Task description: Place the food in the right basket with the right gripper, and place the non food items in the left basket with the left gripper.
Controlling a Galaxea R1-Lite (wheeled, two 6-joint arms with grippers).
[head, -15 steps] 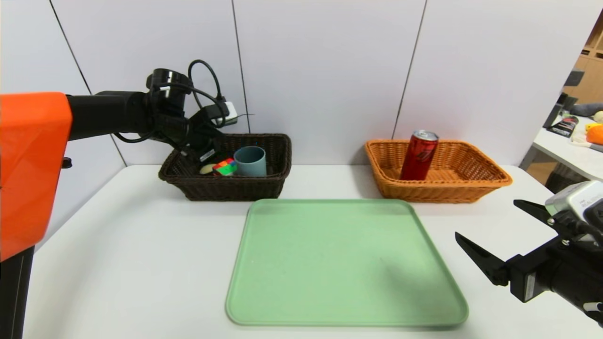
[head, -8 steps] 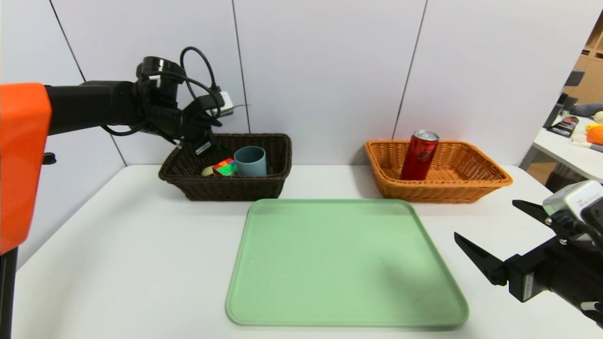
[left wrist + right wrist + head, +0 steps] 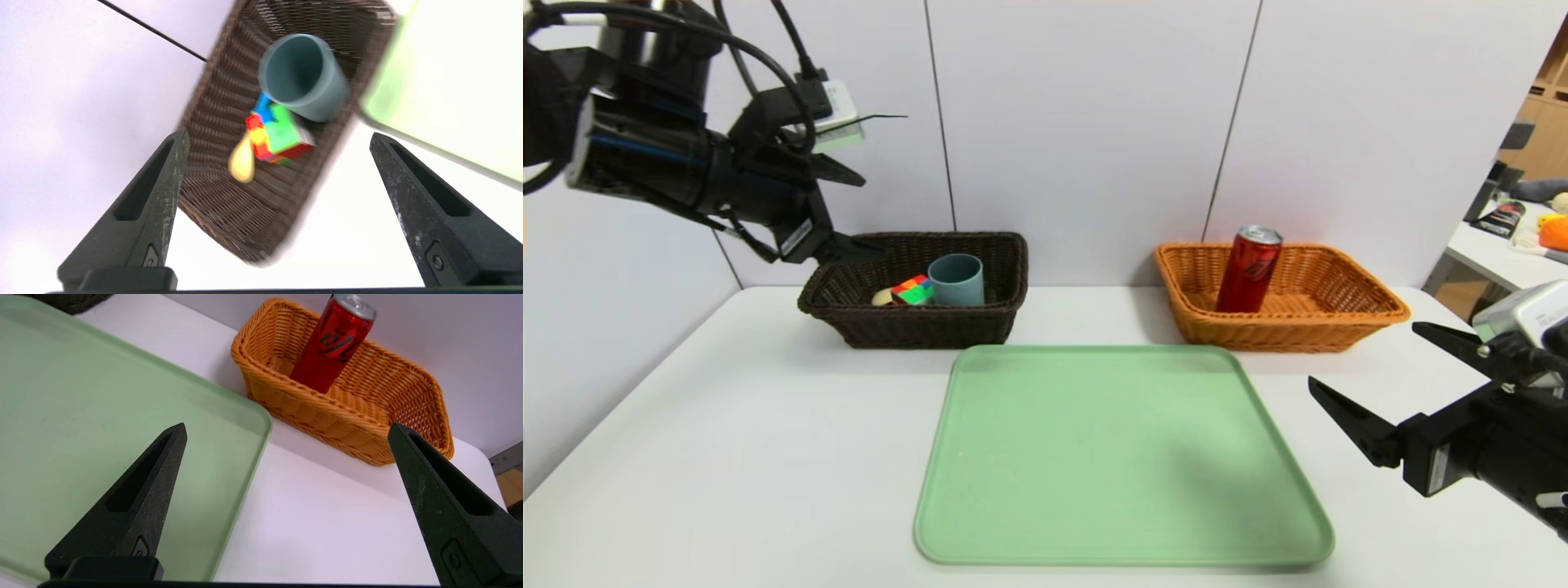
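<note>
Green tray [image 3: 1123, 457] bare; baskets [image 3: 915, 327] hold clutter.

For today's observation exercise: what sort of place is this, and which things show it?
Probably a robotics lab or test room: a white table against plain wall panels, a green tray between two wicker baskets, and cluttered desks beyond on the right.

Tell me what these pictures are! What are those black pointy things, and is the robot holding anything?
The pointy things are a robot's two grippers, its hands. One picture looks down from the robot's head; the others come from little cameras on each wrist. The left gripper is up in the air above the dark brown basket, open and empty. That basket holds a puzzle cube, a blue-grey cup and a yellow spoon. The right gripper waits open and empty near the table's right side. The red can stands in the orange basket. Nothing lies on the green tray.
</note>
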